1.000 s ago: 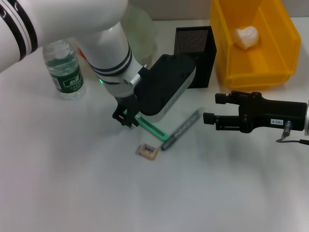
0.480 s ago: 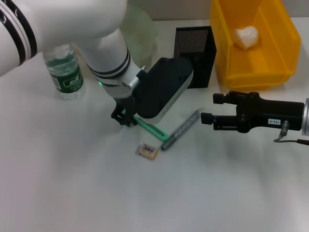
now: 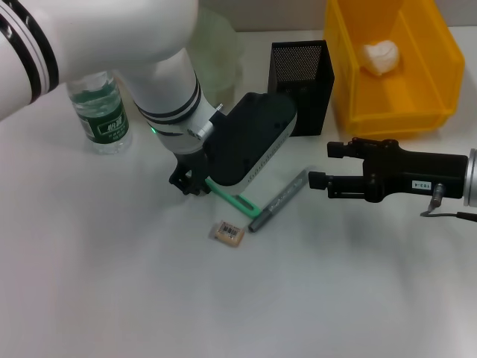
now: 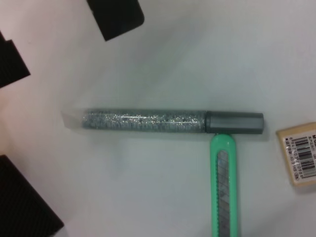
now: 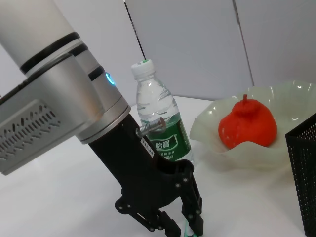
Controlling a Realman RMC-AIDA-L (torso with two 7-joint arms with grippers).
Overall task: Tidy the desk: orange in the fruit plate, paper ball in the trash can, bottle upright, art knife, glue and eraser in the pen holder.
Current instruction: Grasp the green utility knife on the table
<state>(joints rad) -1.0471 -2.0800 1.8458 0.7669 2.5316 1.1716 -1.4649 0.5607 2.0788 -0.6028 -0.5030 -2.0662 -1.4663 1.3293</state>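
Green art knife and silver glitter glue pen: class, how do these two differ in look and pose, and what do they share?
The green art knife is flat plastic with a metal strip down its middle; the silver glitter glue pen is a round tube with a plain grey cap. The knife lies at a right angle to the pen, its end meeting the pen's cap. In the head view, the left gripper is down at the knife; the pen lies clear of it. Both lie flat on the white desk.
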